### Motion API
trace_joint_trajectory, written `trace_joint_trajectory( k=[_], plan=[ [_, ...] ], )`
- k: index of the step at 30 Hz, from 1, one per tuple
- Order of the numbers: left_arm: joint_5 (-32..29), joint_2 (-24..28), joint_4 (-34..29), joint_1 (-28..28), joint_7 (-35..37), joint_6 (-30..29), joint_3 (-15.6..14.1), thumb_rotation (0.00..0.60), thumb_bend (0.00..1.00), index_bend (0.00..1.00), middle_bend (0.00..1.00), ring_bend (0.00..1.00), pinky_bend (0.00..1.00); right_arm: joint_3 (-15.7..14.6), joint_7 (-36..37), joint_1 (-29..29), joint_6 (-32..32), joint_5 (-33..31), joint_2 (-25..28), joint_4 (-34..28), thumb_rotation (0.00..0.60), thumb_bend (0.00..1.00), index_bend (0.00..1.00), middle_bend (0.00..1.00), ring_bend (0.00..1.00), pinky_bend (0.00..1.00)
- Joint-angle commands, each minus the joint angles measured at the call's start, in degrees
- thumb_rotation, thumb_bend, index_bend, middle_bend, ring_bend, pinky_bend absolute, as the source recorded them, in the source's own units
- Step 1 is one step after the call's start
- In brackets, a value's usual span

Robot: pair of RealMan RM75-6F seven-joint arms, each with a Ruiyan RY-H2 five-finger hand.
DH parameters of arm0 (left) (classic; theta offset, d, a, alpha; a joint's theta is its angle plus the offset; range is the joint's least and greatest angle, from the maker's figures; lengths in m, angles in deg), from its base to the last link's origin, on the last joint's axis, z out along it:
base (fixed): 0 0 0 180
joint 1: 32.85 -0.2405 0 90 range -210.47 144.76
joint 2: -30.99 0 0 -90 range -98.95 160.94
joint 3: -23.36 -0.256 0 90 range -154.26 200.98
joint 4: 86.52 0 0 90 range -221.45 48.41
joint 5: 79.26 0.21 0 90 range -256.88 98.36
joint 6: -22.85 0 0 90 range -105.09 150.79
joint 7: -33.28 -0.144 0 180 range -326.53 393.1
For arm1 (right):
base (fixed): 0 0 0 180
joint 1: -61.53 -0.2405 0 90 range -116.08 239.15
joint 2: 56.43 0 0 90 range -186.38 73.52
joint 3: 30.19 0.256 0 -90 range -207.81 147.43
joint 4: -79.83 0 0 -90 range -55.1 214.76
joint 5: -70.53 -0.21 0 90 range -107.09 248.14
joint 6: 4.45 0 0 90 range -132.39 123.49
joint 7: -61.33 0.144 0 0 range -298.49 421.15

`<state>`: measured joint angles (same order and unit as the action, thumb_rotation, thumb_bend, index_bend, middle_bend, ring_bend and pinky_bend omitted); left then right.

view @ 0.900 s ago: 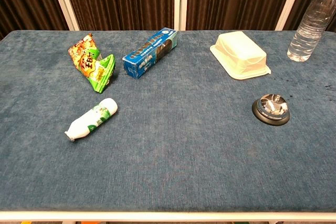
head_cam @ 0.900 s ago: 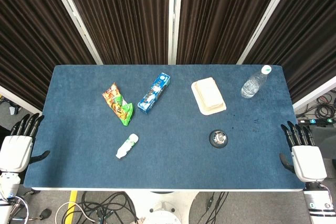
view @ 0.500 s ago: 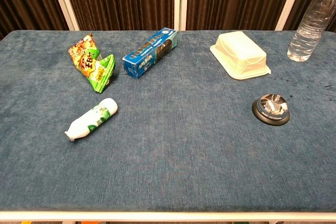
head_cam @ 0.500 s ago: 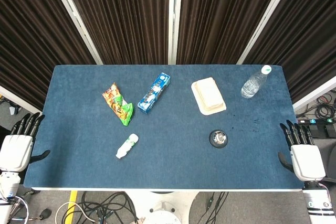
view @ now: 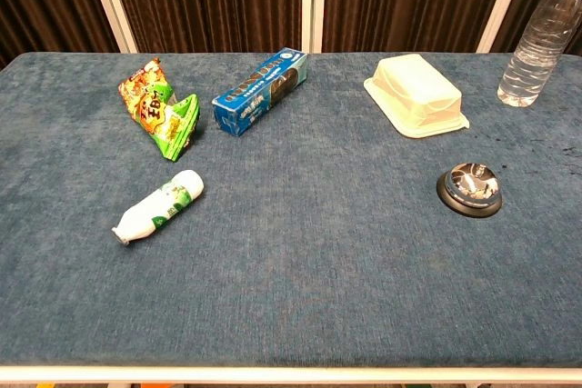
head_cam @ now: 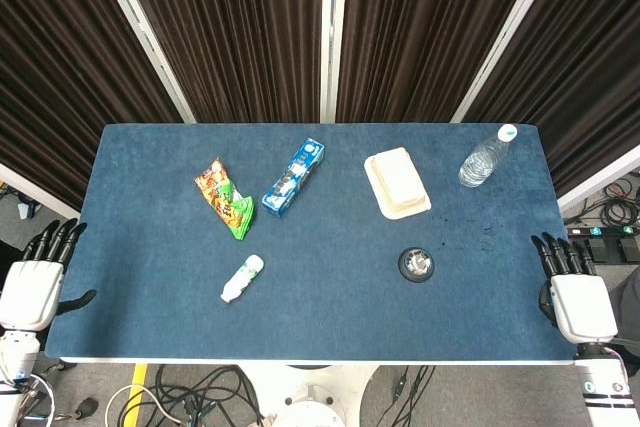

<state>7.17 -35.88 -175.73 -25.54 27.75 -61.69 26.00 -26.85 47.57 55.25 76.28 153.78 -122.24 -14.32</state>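
Both hands are drifting slightly: left hand point(head_cam: 30, 287) spread and right hand point(head_cam: 578, 299) with its thumb folded in, empty, flanking the worktop point(head_cam: 330, 327). The bell point(head_cam: 416, 264) is sitting near-right; rigid, probably weighty, best gripped by its base.

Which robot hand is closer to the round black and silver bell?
The right hand. It sits just off the table edge beside the round black and silver bell, while the left hand waits past the opposite edge, far away.
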Motion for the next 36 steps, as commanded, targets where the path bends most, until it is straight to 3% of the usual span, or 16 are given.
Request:
trace_joint_trajectory(
  k=[1, 4, 8, 13, 20, 36],
  plan=[
    [0.04, 0.0, 0.09, 0.05, -0.13, 0.14, -0.07, 0.6, 0.02, 0.07, 0.05, 0.0, 0.16, -0.19, -1.85, -0.58, -1.33, -0.83, -1.34, 0.29, 0.6, 1.0, 0.0, 0.65, 0.69, 0.74],
    [-0.15, -0.09, 0.31, 0.13, 0.06, 0.39, -0.06, 0.6, 0.02, 0.07, 0.05, 0.0, 0.16, -0.04, -3.03, -1.41, -1.93, -0.53, -2.93, 1.07, 0.6, 1.0, 0.0, 0.86, 0.82, 0.82],
    [-0.18, -0.18, 0.59, 0.26, 0.24, 0.66, -0.1, 0.6, 0.02, 0.07, 0.05, 0.0, 0.16, -0.15, -5.12, -3.04, -3.51, 0.41, -5.26, 1.69, 0.6, 1.0, 0.0, 0.96, 0.91, 0.84],
    [-0.03, -0.1, 0.58, 0.15, 0.4, 0.5, -0.23, 0.6, 0.02, 0.07, 0.05, 0.0, 0.16, -0.48, -10.03, -6.07, -9.29, -1.51, -8.18, 0.87, 0.6, 1.0, 0.0, 0.98, 0.92, 0.84],
    [-0.47, 0.59, 0.34, -0.1, 0.76, 0.44, -0.2, 0.6, 0.02, 0.07, 0.05, 0.0, 0.16, -0.8, -22.18, -9.93, -17.05, -9.62, -14.61, 1.18, 0.6, 1.0, 0.0, 0.98, 0.92, 0.84],
    [-1.13, 1.1, 1.06, -0.29, 2.31, 0.46, 0.09, 0.6, 0.02, 0.07, 0.05, 0.0, 0.16, -1.72, -28.47, -12.88, -16.97, -11.78, -19.44, 2.73, 0.6, 1.0, 0.0, 0.98, 0.92, 0.84]
  ],
)
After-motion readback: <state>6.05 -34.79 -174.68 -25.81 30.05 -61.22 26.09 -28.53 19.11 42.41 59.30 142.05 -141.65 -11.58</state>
